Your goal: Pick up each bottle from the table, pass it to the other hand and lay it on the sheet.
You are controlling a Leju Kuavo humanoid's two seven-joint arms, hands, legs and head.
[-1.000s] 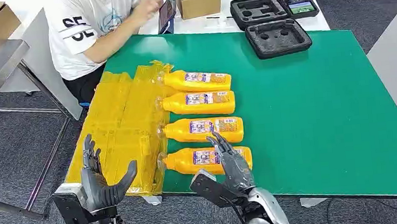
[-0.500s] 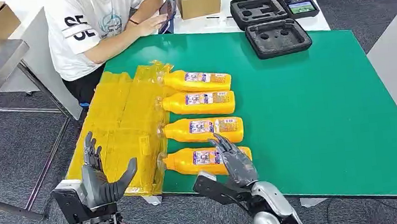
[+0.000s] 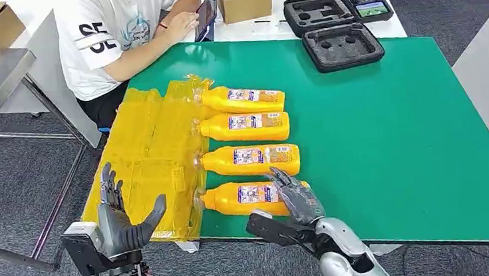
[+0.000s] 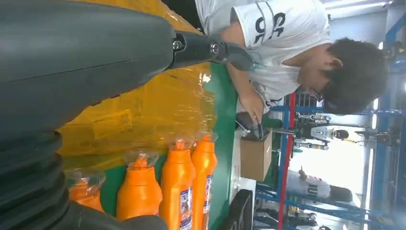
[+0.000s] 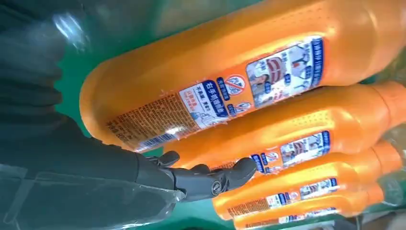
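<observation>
Orange plastic, the nearest bottle [image 3: 247, 198] lies on its side at the green desk's [image 3: 389, 145] front edge, neck touching the yellow sheet [image 3: 146, 153]. The right hand [image 3: 297, 197] has slid down over its base end since a second ago, fingers spread, not yet clamped; the grasp looks imminent. The left hand [image 3: 121, 219] waits spread beside the sheet, holding nothing.
</observation>
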